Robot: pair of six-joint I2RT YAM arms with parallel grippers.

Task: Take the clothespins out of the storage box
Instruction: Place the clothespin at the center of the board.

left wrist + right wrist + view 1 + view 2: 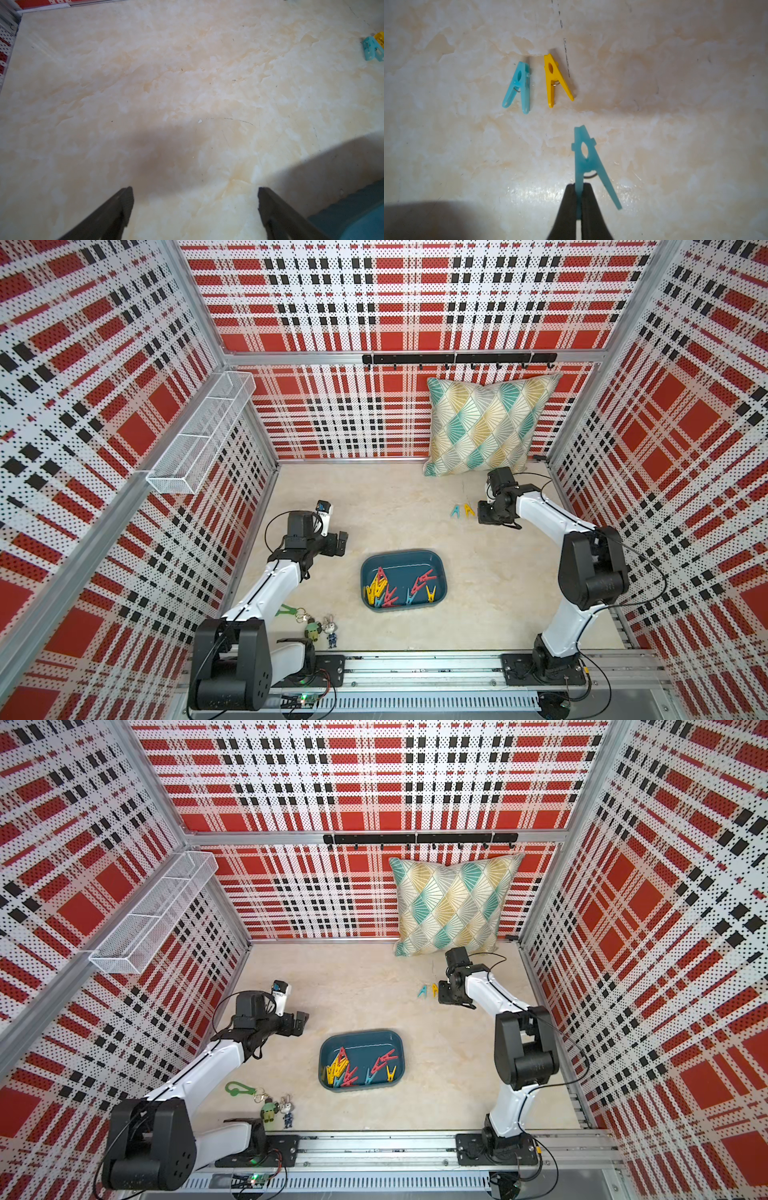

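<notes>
You are partway through the job, at the step of putting one peg down. Your right gripper [579,187] is squeezed shut on one leg of a light blue clothespin [584,153]. It hangs over the table [374,510] at the far right, in front of the pillow [486,423]. Close by, a blue peg [518,87] and a yellow peg [555,81] lie flat on the table, side by side but not touching.

The storage box [402,552] sits in the near middle of the table. A bunch of red, yellow and blue clothespins [376,587] lie in it, so I think most of the job is left.

Your left gripper [194,189] is wide open and holds nothing. It floats over bare table just left of the box.

Next, I think you should lower the right gripper onto a bare spot beside the yellow peg, then let go. Try not to bump the two pegs. The pegs in the box lie in heaps, so go for a leg that sticks out.
</notes>
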